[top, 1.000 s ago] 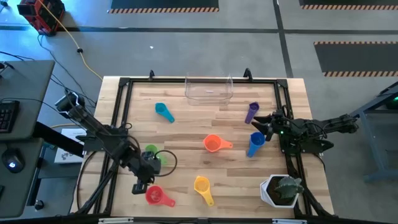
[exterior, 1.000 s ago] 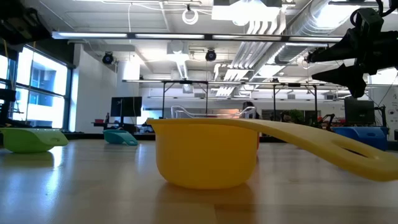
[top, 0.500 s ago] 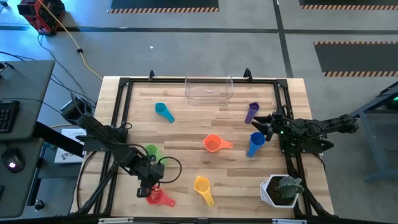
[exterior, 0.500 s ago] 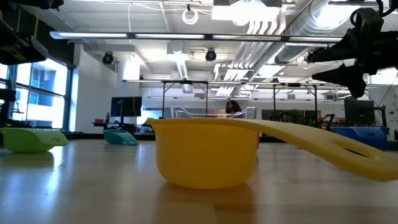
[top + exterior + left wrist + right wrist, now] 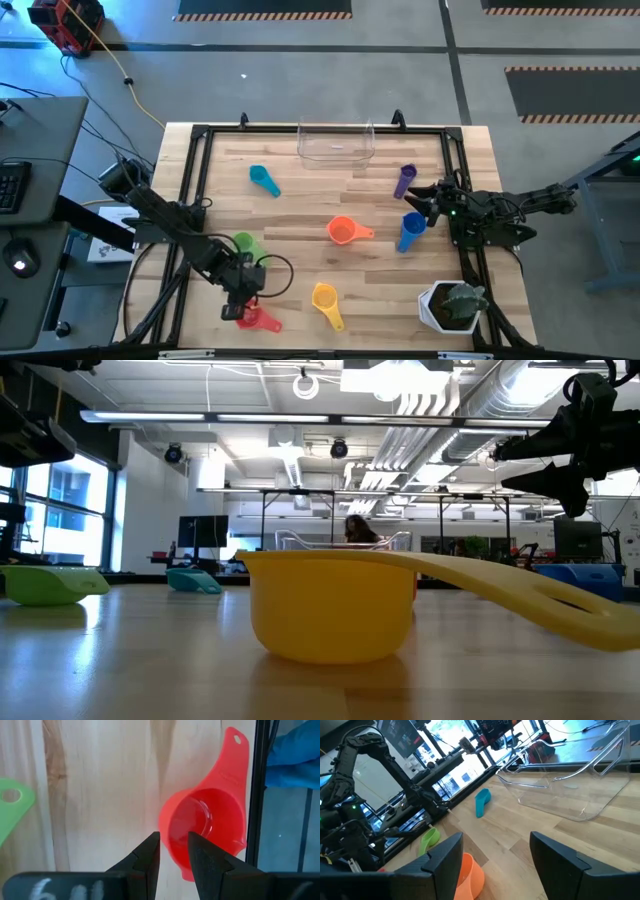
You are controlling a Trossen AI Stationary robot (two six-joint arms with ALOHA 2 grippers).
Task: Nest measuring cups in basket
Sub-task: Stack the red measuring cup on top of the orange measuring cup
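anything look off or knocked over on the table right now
Nothing looks knocked over: the purple cup and the blue cup, both near the right gripper, sit with their openings up. Nothing spilled or broken shows; the basket holds no cups.

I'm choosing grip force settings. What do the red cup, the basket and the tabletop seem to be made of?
Red cup: probably glossy, slightly translucent plastic, since light glints inside its bowl. Basket: clear, thin, hard-looking plastic; the wood shows through its walls. Tabletop: pale wooden planks with visible grain and a smooth, faintly shiny finish.

red cup [image 5: 207, 827]: glossy smooth plastic | basket [image 5: 336, 143]: clear plastic | table [image 5: 300, 200]: pale planked wood, faintly shiny
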